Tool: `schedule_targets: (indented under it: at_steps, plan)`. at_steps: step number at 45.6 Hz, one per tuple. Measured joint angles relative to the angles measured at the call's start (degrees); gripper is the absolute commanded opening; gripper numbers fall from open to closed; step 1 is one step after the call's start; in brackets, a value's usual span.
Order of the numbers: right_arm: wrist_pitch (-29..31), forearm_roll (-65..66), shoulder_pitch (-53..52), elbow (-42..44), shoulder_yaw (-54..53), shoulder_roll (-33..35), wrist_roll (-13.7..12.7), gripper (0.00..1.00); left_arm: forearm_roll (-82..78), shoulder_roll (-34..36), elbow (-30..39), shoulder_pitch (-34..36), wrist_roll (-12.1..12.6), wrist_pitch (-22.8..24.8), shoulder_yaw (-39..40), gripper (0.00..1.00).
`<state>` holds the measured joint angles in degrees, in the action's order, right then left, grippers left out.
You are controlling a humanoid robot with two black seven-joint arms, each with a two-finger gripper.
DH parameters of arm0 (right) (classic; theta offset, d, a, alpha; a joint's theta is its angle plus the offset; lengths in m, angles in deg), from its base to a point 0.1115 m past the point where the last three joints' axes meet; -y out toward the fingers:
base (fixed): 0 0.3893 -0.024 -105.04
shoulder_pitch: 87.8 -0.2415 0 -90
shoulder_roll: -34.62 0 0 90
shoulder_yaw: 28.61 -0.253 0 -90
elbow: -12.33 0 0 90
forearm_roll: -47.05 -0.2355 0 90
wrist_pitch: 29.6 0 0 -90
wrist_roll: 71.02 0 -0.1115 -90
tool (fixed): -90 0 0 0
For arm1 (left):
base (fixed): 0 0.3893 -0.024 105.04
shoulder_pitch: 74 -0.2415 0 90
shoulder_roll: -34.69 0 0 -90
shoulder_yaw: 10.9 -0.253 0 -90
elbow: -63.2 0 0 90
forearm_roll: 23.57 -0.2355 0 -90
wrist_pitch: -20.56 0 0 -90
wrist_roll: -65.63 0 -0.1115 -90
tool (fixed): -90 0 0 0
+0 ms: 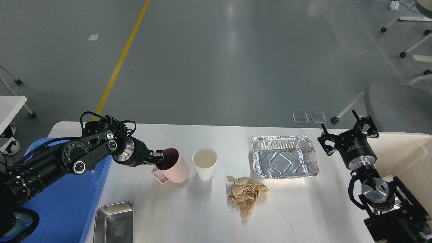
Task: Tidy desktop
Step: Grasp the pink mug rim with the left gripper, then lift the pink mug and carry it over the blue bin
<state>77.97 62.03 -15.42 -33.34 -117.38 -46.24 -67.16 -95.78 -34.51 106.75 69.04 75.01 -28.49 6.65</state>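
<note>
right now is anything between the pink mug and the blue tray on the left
Nothing visible on the desktop lies between them. Only the left gripper gripping the pink mug at its rim sits on that side; the blue tray is beyond it.
</note>
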Motion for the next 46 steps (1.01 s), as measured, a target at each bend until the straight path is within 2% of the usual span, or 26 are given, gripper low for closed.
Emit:
schedule_targets:
  at_steps: [7,16,23,32,38,46]
  plan:
    - [0.0,0.0,0.1,0.0,0.0,0.0,0.0,1.0,0.2,2.2,0.8,0.4,0.6,-0.1,1.4,0.0]
    - [0.0,0.0,0.2,0.0,0.0,0.1,0.0,1.0,3.7,5.9,1.7,4.4,0.6,1.2,8.1,0.0]
    - [0.0,0.0,0.2,0.0,0.0,0.1,0.0,1.0,10.0,10.2,1.9,12.0,0.7,2.9,12.5,0.0]
    - [0.0,0.0,0.2,0.0,0.0,0.1,0.0,1.0,18.6,15.7,1.2,22.7,1.0,3.2,13.5,0.0]
    - [0.0,0.0,0.2,0.0,0.0,0.1,0.0,1.0,22.9,18.9,1.1,27.7,2.7,3.8,13.2,0.0]
    - [-0.1,0.0,0.2,0.0,0.0,0.2,0.0,1.0,24.1,21.7,1.1,29.5,5.4,6.7,13.0,0.0]
